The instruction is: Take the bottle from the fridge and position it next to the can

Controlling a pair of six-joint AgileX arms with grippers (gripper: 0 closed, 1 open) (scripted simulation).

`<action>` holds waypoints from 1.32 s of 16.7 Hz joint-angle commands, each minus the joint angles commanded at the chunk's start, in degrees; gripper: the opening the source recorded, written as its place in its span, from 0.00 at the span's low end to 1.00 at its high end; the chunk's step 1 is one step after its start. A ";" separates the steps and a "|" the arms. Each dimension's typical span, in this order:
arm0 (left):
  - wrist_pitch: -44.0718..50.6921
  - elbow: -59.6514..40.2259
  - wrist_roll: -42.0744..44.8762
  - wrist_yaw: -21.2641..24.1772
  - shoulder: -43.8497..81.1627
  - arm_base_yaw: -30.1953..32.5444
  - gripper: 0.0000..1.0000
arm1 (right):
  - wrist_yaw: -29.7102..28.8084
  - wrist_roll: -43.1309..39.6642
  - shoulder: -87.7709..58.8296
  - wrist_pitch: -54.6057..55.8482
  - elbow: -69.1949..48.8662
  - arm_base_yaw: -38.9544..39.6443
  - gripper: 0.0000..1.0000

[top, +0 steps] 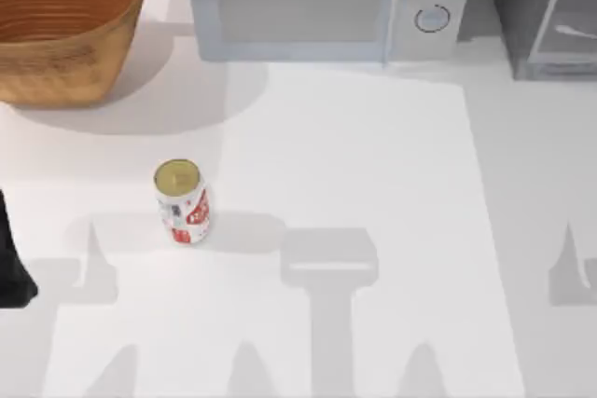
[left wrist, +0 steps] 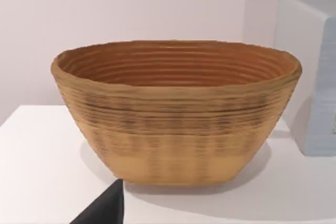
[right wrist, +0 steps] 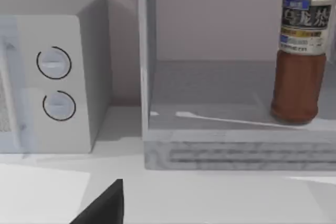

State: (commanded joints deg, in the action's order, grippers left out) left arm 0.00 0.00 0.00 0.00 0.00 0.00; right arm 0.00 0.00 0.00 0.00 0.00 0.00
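Bottle (right wrist: 303, 56) stands upright inside the fridge (top: 550, 16) at the table's (top: 373, 184) far right corner, not yet taken out. From the left: a wicker basket (top: 65, 25) at the back, the can (top: 182, 202) upright and well forward, then the microwave (top: 326, 2) beside the fridge. Whether either gripper's fingers are open, I cannot tell.

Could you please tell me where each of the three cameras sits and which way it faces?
Top view: above the table, looking down on the can; dark left-arm part at its left edge.
Left wrist view: on the left arm, facing the basket; dark gripper tip.
Right wrist view: on the right arm, facing the fridge holding the bottle; dark gripper tip.
Shared: the microwave in all three.
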 joint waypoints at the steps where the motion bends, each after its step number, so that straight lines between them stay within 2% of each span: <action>1: 0.00 0.00 0.00 0.00 0.00 0.00 1.00 | 0.00 0.00 0.00 0.00 0.00 0.00 1.00; 5: 0.00 0.00 0.00 0.00 0.00 0.00 1.00 | 0.48 -0.01 -3.58 2.90 -2.54 -1.02 1.00; 9: 0.00 0.00 0.00 0.00 0.00 0.00 1.00 | 2.55 0.04 -16.83 12.07 -10.51 -3.86 1.00; 12: 0.00 0.00 0.00 0.00 0.00 0.00 1.00 | 4.88 0.10 -32.98 21.25 -18.48 -6.52 1.00; 22: 0.00 0.00 0.00 0.00 0.00 0.00 1.00 | 13.29 0.21 -99.84 52.84 -45.90 -15.19 1.00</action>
State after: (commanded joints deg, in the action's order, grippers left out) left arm 0.00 0.00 0.00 0.00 0.00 0.00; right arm 13.29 0.21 -99.84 52.84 -45.90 -15.19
